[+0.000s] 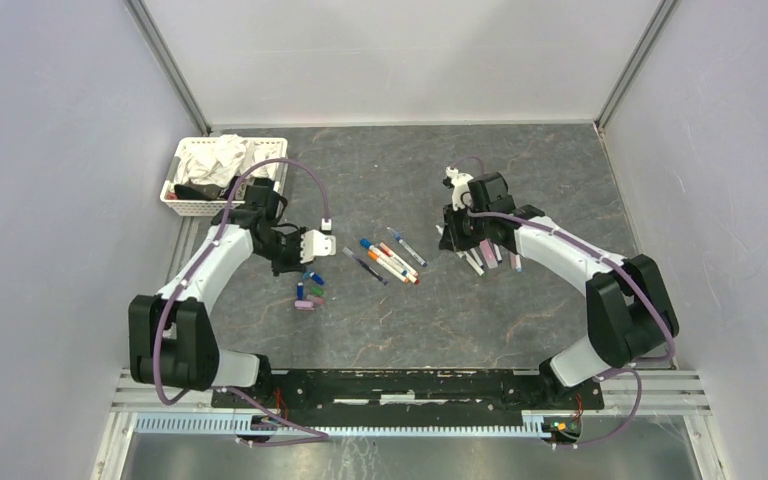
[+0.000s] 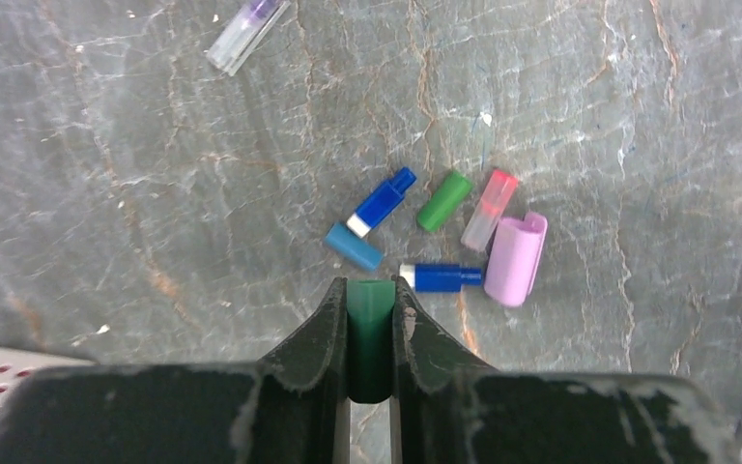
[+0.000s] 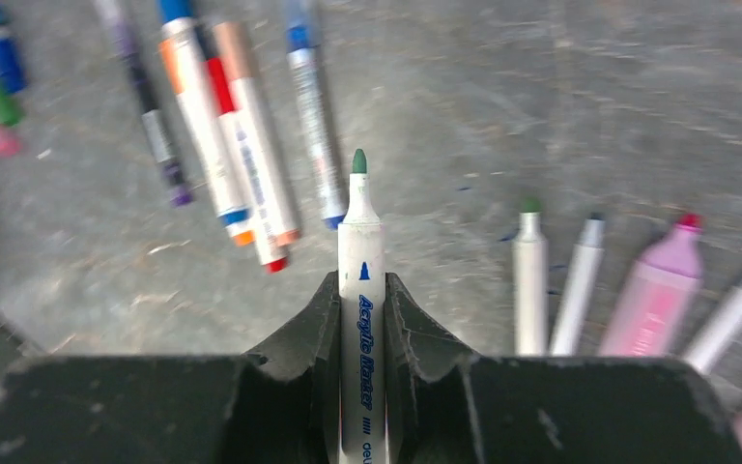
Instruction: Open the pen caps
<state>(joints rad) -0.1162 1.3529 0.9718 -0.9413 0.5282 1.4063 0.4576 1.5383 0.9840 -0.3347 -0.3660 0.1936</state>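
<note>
L fingers (image 2: 321, 333) pinch green cap (image 2: 371, 314); R fingers (image 3: 311, 324) clamp uncapped green-tip white pen (image 3: 360, 266).

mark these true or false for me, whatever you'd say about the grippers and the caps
1. The left gripper is shut on a green cap. True.
2. The pen in the right gripper is capped. False: its green tip is bare.
3. The loose caps lie in the basket. False: they lie on the table.
4. A lilac cap lies beside a blue one. True.
</note>
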